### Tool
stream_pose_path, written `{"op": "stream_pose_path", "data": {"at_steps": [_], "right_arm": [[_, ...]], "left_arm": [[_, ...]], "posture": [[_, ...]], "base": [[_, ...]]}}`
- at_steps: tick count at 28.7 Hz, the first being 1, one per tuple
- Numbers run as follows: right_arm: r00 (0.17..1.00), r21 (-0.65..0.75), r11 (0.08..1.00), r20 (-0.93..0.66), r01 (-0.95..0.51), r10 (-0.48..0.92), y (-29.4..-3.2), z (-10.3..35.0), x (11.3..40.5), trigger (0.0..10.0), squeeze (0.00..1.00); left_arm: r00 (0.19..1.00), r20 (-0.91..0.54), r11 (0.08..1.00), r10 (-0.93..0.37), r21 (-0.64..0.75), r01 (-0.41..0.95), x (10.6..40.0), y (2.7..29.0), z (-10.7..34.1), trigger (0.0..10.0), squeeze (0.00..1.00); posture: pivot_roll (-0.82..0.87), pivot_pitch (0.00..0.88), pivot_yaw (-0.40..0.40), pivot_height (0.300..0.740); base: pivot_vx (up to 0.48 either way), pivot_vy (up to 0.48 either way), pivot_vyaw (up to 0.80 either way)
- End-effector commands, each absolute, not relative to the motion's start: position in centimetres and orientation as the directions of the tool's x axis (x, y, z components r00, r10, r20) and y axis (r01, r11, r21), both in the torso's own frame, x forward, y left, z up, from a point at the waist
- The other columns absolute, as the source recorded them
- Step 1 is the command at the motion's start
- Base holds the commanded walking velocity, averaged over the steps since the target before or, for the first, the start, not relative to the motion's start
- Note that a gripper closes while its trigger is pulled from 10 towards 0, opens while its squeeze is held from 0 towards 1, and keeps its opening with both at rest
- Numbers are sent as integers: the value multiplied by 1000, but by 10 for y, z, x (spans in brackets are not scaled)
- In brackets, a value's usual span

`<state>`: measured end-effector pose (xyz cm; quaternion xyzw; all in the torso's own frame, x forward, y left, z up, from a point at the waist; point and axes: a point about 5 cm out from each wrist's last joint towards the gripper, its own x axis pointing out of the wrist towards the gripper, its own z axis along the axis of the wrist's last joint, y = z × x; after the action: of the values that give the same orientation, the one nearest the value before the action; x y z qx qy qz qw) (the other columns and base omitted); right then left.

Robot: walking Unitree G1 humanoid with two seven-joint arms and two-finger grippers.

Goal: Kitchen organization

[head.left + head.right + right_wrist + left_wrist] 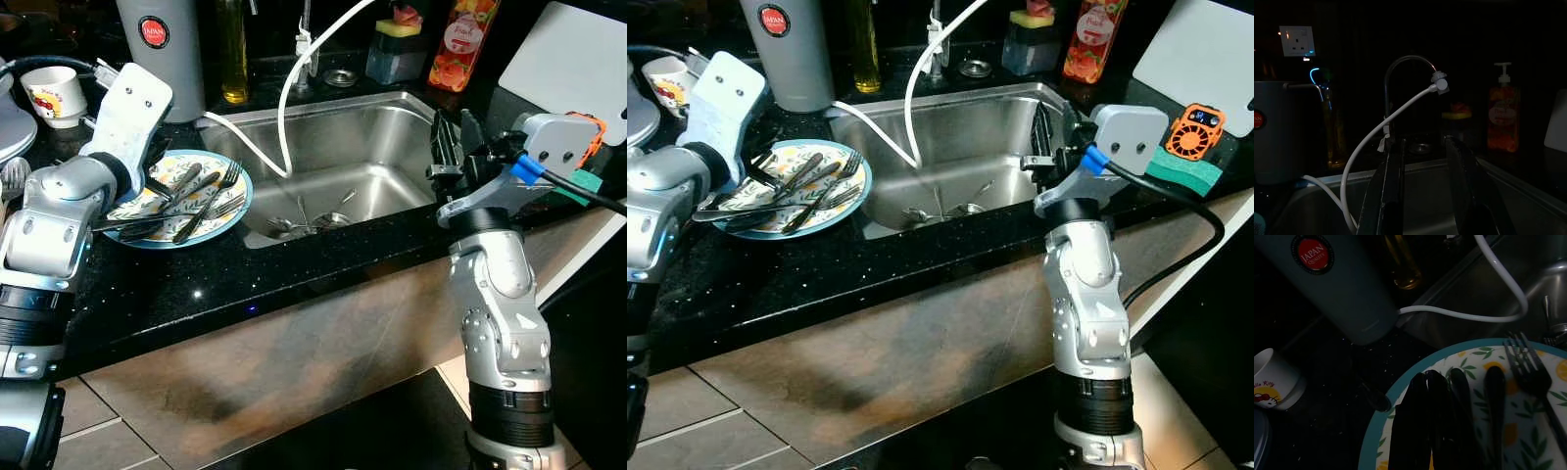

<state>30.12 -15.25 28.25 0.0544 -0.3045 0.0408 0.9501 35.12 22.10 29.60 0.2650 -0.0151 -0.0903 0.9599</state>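
Note:
A blue-rimmed plate [223, 217] with a lemon-and-leaf print sits on the black counter left of the steel sink [377, 122]. Several dark utensils lie on it, among them a fork [221, 184] and long handles [1494, 396]. My left gripper [1426, 382] rests low over the plate's left part with its fingers pressed together; I cannot tell whether anything is pinched between them. My right gripper [1422, 147] hovers open at the sink's right edge, pointing toward the faucet [1400, 68]. More cutlery [312, 220] lies at the bottom of the sink.
A white hose [286, 108] loops from the faucet into the sink. Behind the plate stand a grey flask [162, 44], an oil bottle [233, 54] and a cartoon mug [54, 95]. A soap bottle [462, 44], a white board [573, 59] and a green sponge [1183, 172] lie at the right.

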Motion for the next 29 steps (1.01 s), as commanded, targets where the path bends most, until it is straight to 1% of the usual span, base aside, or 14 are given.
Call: {"op": "stream_pose_path", "data": {"at_steps": [1, 5, 10, 13, 18, 21, 23, 24, 26, 27, 29], "right_arm": [[816, 78, 991, 576, -108, 44, -153, 280, 301, 10000, 0], [817, 77, 991, 576, -107, 43, -154, 279, 301, 10000, 0], [817, 76, 991, 574, -107, 45, -154, 278, 301, 10000, 0], [815, 66, 993, 577, -100, 44, -155, 279, 302, 10000, 0], [813, 53, 994, 580, -91, 44, -156, 280, 301, 10000, 0], [813, 48, 995, 581, -89, 45, -157, 280, 302, 10000, 0], [811, 42, 995, 583, -87, 46, -158, 281, 303, 10000, 0], [811, 42, 995, 583, -87, 46, -158, 281, 303, 10000, 0], [809, 44, 995, 587, -85, 43, -158, 281, 304, 10000, 0], [809, 44, 995, 587, -85, 43, -158, 281, 304, 10000, 0], [809, 52, 995, 586, -86, 40, -158, 280, 306, 10000, 0]], "left_arm": [[988, -31, 846, -154, 513, 148, 353, 224, 294, 10000, 0], [991, 7, 866, -132, 487, 112, 354, 226, 298, 10000, 0], [966, 206, 943, -156, 321, 84, 350, 223, 318, 10000, 0], [936, 326, 982, -134, 174, 80, 346, 224, 328, 10000, 0], [916, 381, 987, -128, 136, 81, 344, 223, 331, 10000, 0], [918, 369, 981, -145, 174, 85, 344, 222, 330, 10000, 0], [950, 259, 957, -177, 269, 105, 347, 227, 323, 10000, 0], [950, 259, 957, -177, 269, 105, 347, 227, 323, 10000, 0], [980, 101, 931, -172, 341, 128, 346, 241, 312, 10000, 0], [980, 101, 931, -172, 341, 128, 346, 241, 312, 10000, 0], [984, 22, 907, -175, 393, 152, 337, 258, 309, 10000, 0]], "posture": [[55, 71, -27, 740], [49, 75, -27, 740], [51, 71, -31, 740], [46, 69, -36, 740], [41, 66, -39, 740], [40, 53, -43, 740], [56, 44, -42, 740], [56, 44, -42, 740], [65, 43, -40, 740], [65, 43, -40, 740], [96, 42, -41, 740]], "base": [[0, 0, 0], [0, 0, 0], [0, 0, 0], [0, 0, 0], [0, 0, 0], [0, 0, 0], [0, 0, 0], [0, 0, 0], [0, 0, 0], [0, 0, 0], [0, 0, 0]]}}
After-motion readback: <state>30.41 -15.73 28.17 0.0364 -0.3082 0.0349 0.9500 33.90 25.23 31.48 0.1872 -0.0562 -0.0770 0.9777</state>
